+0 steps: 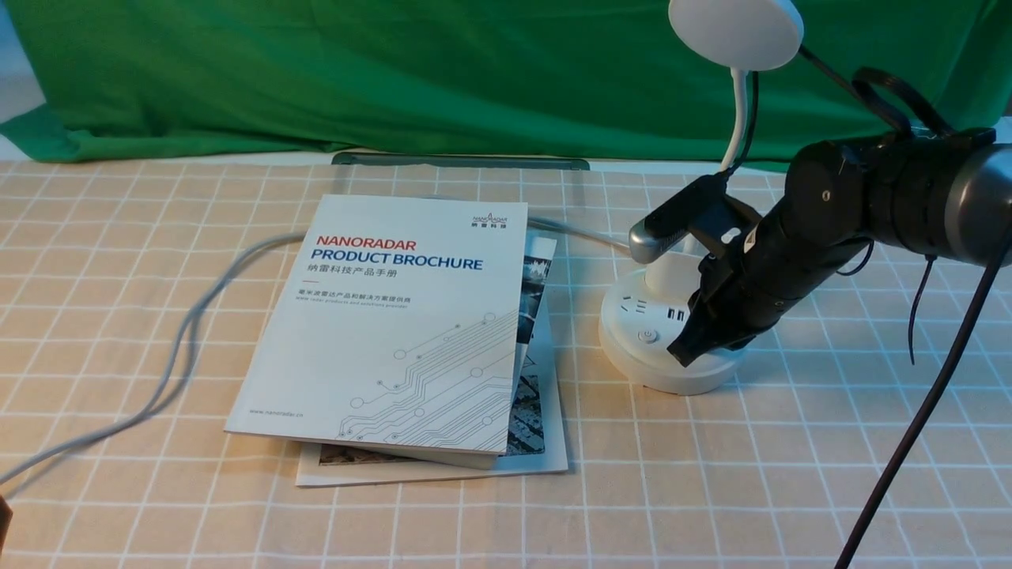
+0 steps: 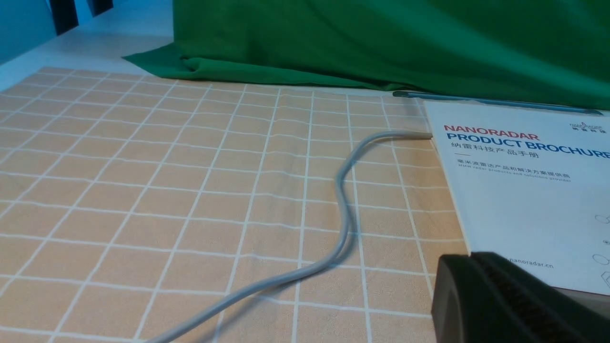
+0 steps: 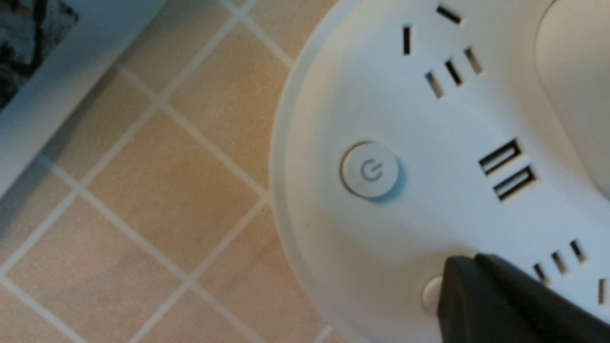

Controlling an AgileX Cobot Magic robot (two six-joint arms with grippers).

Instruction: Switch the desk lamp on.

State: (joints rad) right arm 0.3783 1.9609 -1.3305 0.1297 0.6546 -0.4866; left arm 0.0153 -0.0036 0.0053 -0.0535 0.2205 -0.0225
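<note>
tan checked tablecloth (image 1: 711,474) | green backdrop (image 1: 395,71) | right gripper (image 1: 686,352) pressed together at desk lamp (image 1: 640,359) | left gripper (image 2: 457,286) pressed together

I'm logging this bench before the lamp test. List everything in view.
desk lamp: one, white, right of the brochures
brochures: three, white, stacked mid-table
cable: one, grey, running left from under the brochures
tablecloth: one, beige with white grid, covering the table
backdrop cloth: one, green, behind the table
right hand: one, black, shut, tip over the lamp's base near the power button
left hand: one, black, shut, raised beside the brochures
</note>
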